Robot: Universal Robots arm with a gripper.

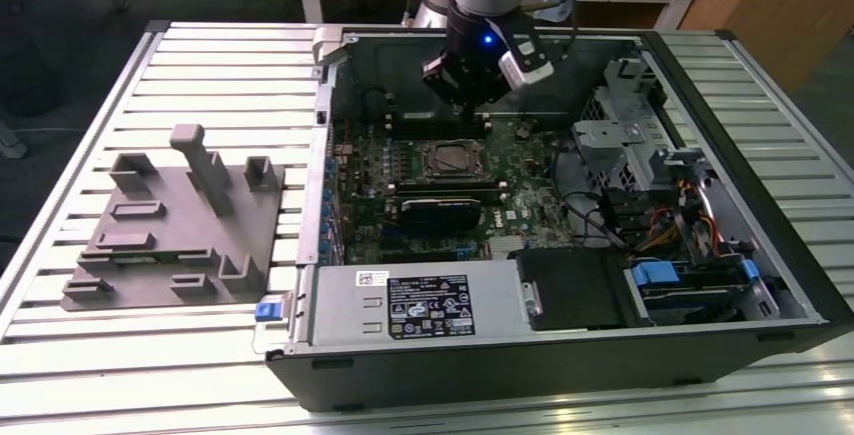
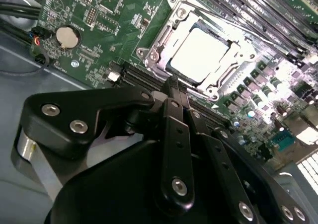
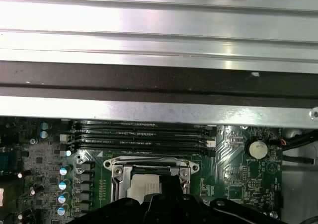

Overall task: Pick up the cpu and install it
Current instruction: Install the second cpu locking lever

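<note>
Gripper [image 1: 470, 95] hangs inside the open computer case [image 1: 561, 360], low over the far end of the motherboard [image 1: 363, 205]. In the second wrist view its 2 black fingers [image 2: 175, 114] meet at the tip with nothing between them, so it reads as closed and empty. Going across the exterior view from its left, the grey moulded tray [image 1: 147, 255] lies on the slatted table [image 1: 80, 375] at 9 o'clock of the case, and no chip is to be seen on its blocks or pockets. Next comes the motherboard, where the cpu [image 1: 447, 159] lies at 6 o'clock of the gripper, near it but not touching. The second wrist view shows the cpu [image 2: 199, 53] flat and square inside the metal socket frame [image 2: 164, 33], its pale top level with the frame around it. The first wrist view shows the same pale top [image 3: 149, 189] just past the 4 memory slots [image 3: 139, 134]. At 3 o'clock of the socket stand the drive cages [image 1: 627, 130]. By my judgement the pick-up and the placing are done, since the chip rests in its socket. Whether the retaining frame is latched down, I cannot tell.
</note>
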